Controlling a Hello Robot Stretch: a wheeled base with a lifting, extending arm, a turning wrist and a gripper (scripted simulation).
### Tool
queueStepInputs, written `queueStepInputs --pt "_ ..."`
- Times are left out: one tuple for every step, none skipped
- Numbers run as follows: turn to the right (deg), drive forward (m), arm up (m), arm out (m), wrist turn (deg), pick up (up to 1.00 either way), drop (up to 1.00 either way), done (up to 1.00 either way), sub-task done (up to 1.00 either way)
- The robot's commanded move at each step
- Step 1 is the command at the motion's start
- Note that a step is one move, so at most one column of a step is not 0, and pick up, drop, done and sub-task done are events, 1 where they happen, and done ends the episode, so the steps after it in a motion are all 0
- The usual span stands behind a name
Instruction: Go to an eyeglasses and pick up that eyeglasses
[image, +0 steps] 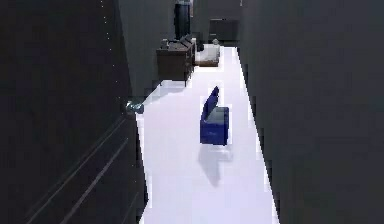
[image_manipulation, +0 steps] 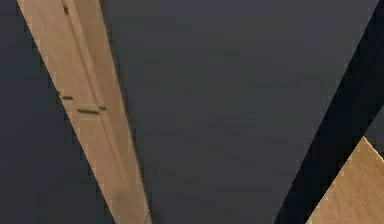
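A: Pale floor (image: 200, 195) underfoot, a narrow corridor, and a blue box (image: 213, 122) standing in the middle of it.
B: Pass on the box's left, slowly, toward the dark cabinet (image: 175, 60) beyond.
A: The eyeglasses?
B: Can't tell where they lie; probably farther on. The jaws' state I can't tell either.

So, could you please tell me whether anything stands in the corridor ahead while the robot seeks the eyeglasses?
Yes: a blue box stands mid-corridor on the pale floor, with bare floor at its left in the forward view. Beyond it stands a dark cabinet; things on it are too small to name.
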Motion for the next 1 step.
queueStepInputs --pt "3.0 0.0 0.0 0.0 0.0 0.0 0.0 0.0 0.0"
